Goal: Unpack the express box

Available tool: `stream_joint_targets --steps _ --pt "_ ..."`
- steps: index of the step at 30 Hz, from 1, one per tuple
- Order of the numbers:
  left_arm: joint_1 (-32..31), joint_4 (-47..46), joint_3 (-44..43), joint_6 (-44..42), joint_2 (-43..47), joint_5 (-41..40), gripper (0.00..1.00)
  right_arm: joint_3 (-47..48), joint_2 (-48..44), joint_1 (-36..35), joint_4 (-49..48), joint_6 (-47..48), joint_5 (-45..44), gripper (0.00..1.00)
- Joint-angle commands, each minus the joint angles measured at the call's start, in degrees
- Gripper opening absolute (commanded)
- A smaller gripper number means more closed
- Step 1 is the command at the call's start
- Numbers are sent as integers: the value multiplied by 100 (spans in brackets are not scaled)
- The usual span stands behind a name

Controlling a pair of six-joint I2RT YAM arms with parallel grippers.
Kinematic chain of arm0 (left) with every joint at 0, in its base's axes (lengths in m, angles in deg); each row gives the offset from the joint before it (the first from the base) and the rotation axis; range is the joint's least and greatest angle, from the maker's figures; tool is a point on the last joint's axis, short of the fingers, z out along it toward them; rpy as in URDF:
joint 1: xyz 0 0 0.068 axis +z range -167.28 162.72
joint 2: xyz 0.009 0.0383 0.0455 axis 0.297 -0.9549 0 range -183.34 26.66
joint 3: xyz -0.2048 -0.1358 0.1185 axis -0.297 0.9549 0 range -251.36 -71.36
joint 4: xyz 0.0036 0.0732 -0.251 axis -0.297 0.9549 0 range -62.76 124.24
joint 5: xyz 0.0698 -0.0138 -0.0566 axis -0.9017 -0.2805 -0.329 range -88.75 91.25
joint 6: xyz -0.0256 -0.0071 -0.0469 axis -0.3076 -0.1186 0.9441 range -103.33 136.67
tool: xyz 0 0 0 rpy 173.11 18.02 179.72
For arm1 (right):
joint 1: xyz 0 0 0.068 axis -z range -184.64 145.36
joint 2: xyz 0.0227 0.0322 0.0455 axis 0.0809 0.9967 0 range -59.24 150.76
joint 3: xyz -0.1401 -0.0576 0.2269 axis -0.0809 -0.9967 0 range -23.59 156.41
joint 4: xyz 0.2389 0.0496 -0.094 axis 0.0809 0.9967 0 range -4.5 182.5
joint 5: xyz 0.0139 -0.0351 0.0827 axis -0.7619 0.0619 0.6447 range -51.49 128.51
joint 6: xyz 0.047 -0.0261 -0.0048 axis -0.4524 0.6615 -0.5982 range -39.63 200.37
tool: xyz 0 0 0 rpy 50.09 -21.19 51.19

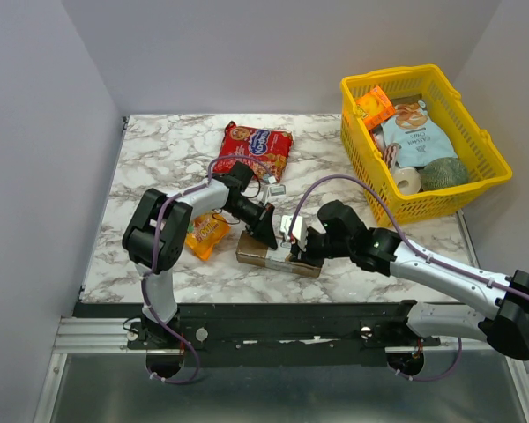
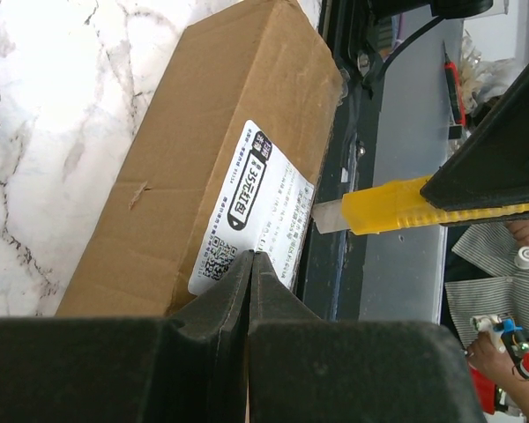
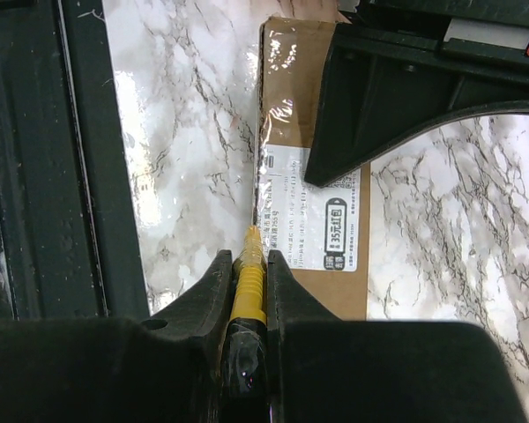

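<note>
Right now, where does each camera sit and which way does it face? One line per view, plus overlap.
Top external: above and behind the bases, looking down on the marble table, express box and yellow basket; left arm and right arm show.
Left wrist: looks along the shut left gripper onto the box's label; own fingers at bottom, yellow cutter at right.
Right wrist: looks past the right gripper, shut on the cutter, along the box's taped edge.
Shared: both wrist views show box, label, cutter.
</note>
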Motion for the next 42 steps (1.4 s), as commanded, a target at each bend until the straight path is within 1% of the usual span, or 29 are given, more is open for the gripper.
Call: stream_joint_targets --steps 1,31,42 --pt "-71 -164 94 -257 -423 -802 8 72 -21 -38 -204 -110 -88 0" --pt "-71 -85 -20 -249 -617 -714 8 256 -83 -38 -2 -92 -53 1" --pt "-71 -76 -38 -248 -661 -705 8 81 -74 -38 -20 -74 -150 0"
